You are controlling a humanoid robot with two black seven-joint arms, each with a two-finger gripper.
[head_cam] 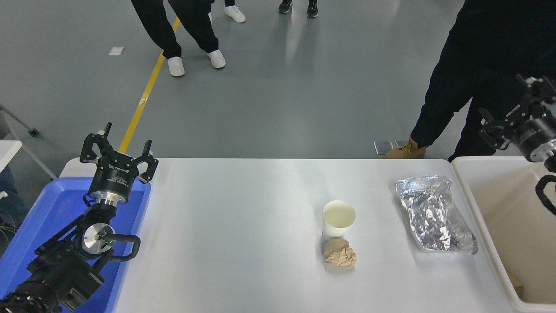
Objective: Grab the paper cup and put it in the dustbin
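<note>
a paper cup (339,218) stands upright and untouched near the middle of a white table (234,226), its open mouth facing up and a crumpled brown paper ball (339,253) touching its near side. nothing of the job looks done yet: the cup has not been gripped, lifted or carried, and the whole pick and drop is left. the right gripper (519,108) hangs high at the picture's right edge, above the far end of the dustbin (478,204), well apart from the cup, its fingers spread wide and holding nothing. the dustbin, a large cream tub, sits off the table's right end; little shows inside it beyond a small brown scrap low in the near corner. a crinkled foil tray (434,213) lies between cup and bin, so the carry would likely pass over it. the left gripper (118,150) is parked at the lower left over a blue tub (39,217), fingers apart and empty. a person (486,65) in dark clothes stands at the far right corner, others further back.
</note>
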